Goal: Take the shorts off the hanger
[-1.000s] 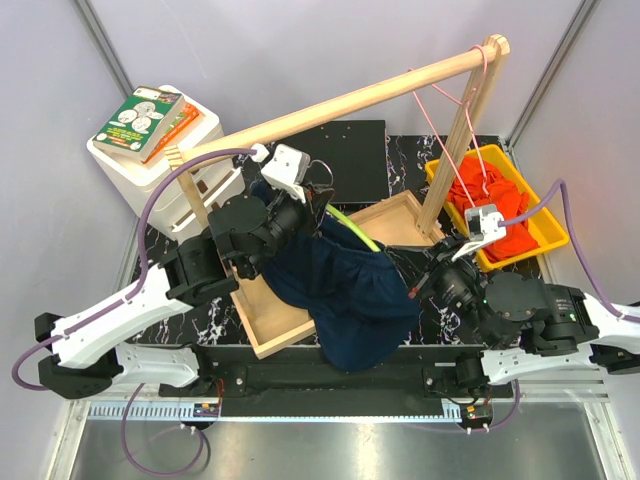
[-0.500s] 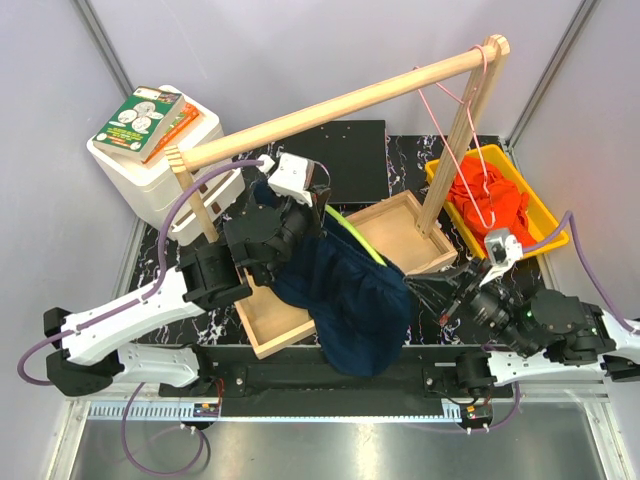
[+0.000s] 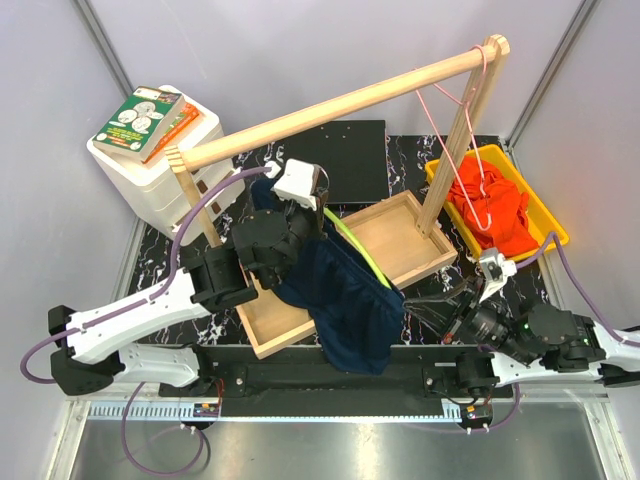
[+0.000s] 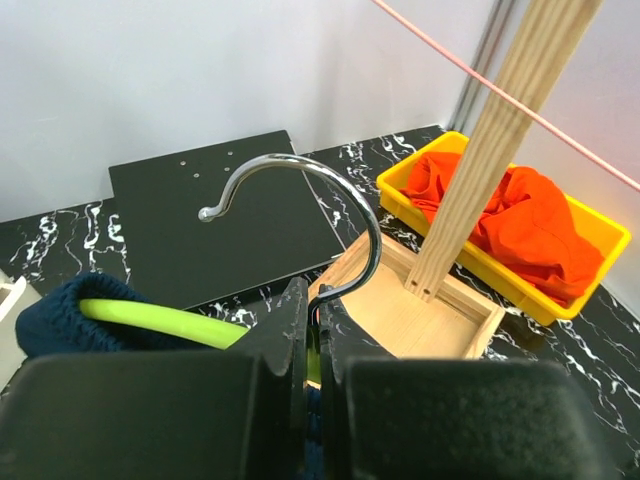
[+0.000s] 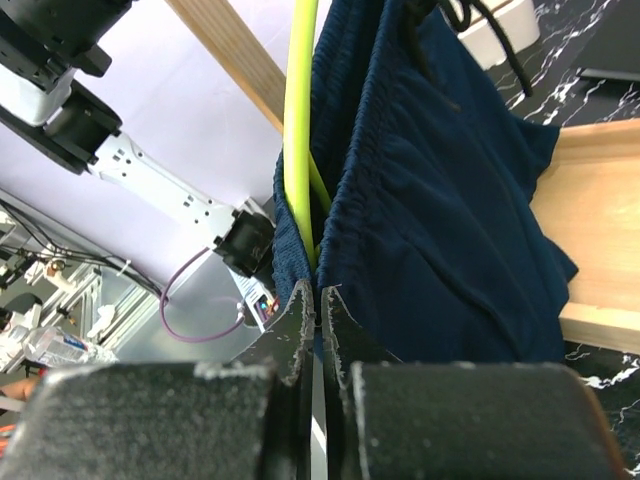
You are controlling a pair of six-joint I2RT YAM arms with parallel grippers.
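as the right arm has drawn back over the last second from beside the yellow bin [image 3: 553,228] toward the near right corner of the table [image 3: 420,150], the right gripper [image 5: 318,300] has come lower and nearer with it. its jaws are closed, pinching the waistband edge of the navy shorts [image 3: 345,300] right beside the green hanger [image 5: 298,120]. the left gripper [image 4: 312,310] has shifted only slightly; it stays clamped on the hanger's neck just under the chrome hook [image 4: 340,190], holding it up over the far left part of the wooden tray [image 3: 400,235]. the navy shorts are still threaded on the hanger, draped across the tray with the legs spilling over the table's near edge. the orange shorts [image 3: 490,205] lie heaped in the yellow bin at the right edge, off any hanger. judgement: the two arms are now pulling apart along the hanger bar, so the waistband looks set to slide off its right end; not yet free. risk is cloth snagging on the bar tip.
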